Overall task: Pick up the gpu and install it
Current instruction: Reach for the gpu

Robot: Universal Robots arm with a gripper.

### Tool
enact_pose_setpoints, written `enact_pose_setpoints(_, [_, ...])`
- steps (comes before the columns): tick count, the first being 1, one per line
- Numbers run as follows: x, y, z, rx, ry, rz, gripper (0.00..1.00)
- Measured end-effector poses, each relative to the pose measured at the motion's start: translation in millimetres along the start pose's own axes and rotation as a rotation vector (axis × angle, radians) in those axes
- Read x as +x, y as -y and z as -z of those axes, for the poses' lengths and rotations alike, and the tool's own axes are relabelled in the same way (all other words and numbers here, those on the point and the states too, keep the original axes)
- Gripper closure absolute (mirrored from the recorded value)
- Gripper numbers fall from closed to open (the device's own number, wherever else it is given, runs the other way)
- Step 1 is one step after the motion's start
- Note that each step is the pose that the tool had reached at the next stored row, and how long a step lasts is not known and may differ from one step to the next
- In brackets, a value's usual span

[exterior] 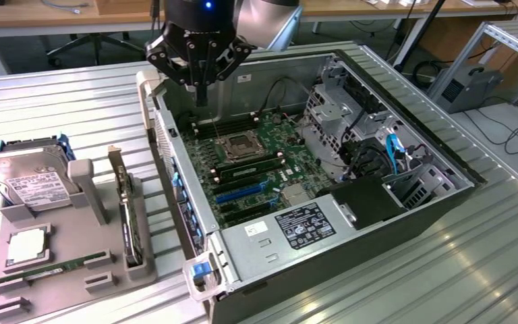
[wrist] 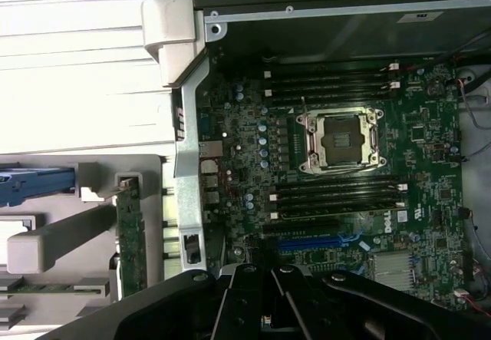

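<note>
Noted a single arm (exterior: 272, 19) reaching in from the far edge, left of centre in the exterior view. Silver-grey on the last link, black at the wrist, with a small blue light (exterior: 208, 5) lit there. Ends in the claw (exterior: 202, 100), pointed straight down. Fans out in black linkage bars at the top, then narrows below to one thin vertical stem. Closed fully, fingertips pressed together. In the wrist view, found the claw (wrist: 261, 278) as black bars spreading in a shallow V, with the inner pair converging at the middle.
</note>
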State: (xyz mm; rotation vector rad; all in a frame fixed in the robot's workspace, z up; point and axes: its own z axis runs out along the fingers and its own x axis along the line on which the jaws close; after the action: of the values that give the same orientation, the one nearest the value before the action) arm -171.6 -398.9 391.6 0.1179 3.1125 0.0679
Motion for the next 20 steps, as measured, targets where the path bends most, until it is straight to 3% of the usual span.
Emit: enact_pose_setpoints(20, [4.5, 0.3, -0.1, 0.0, 0.0, 0.0, 0.89])
